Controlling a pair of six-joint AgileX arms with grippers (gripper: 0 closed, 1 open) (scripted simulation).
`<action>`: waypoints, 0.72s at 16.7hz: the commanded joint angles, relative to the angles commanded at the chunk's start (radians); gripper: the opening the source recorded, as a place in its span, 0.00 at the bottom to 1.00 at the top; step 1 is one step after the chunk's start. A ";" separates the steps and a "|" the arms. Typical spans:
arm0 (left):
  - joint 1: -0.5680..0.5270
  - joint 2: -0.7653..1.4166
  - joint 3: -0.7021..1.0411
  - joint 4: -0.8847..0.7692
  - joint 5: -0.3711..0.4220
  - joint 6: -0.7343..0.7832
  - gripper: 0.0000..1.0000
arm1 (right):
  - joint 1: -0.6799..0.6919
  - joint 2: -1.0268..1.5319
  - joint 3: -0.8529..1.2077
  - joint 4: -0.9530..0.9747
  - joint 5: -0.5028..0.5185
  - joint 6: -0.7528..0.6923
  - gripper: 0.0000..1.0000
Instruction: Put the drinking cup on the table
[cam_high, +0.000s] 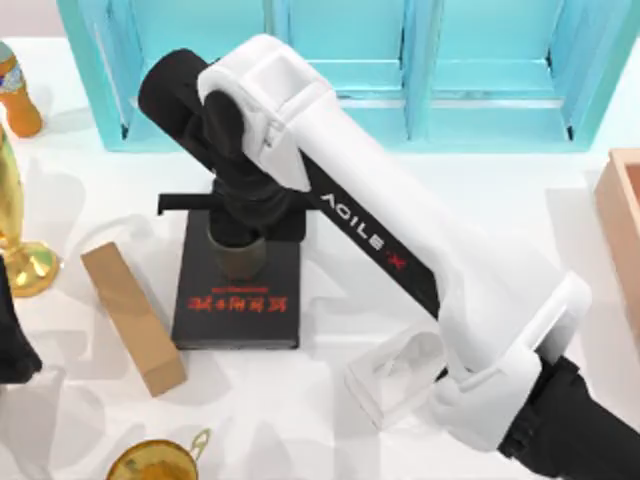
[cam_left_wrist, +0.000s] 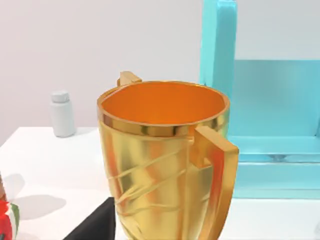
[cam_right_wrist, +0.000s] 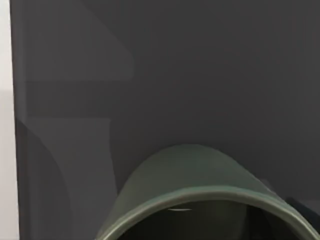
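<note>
Landmark: black book (cam_high: 238, 297), lying flat on the white desk (cam_high: 330, 440).

Drinking cup (cam_high: 238, 255), olive-grey, no handle, is over the book's upper half, w/ the right end effector (cam_high: 240, 225) right on top of it. From above I can't tell if the cup's base rests on the cover or is a bit off it. Right wrist view: cup rim (cam_right_wrist: 200, 200) sits close under the camera, dark book cover behind it and a strip of white desk at one edge. So the cup is over the book, not over bare desk.

Right end effector: its fingers are hidden by the wrist and arm, so I can't tell whether it grips the cup or is spread around it.

Progress, judged: early. Cup not yet on the desk. Left to do: secure hold, carry it off the book, set it upright on bare desk, let go. Free desk lies below the book and to its right; a wooden block (cam_high: 132, 318) is just left of the book, so less room there.

Left arm parked at the far left edge, well left of the book; its wrist view looks at the gold handled cup (cam_left_wrist: 165, 165).
</note>
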 joint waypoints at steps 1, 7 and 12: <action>0.000 0.000 0.000 0.000 0.000 0.000 1.00 | 0.000 0.000 0.000 0.000 0.000 0.000 0.00; 0.000 0.000 0.000 0.000 0.000 0.000 1.00 | 0.005 -0.032 -0.038 0.014 -0.002 -0.001 0.00; 0.000 0.000 0.000 0.000 0.000 0.000 1.00 | 0.004 -0.186 -0.271 0.088 -0.002 -0.004 0.00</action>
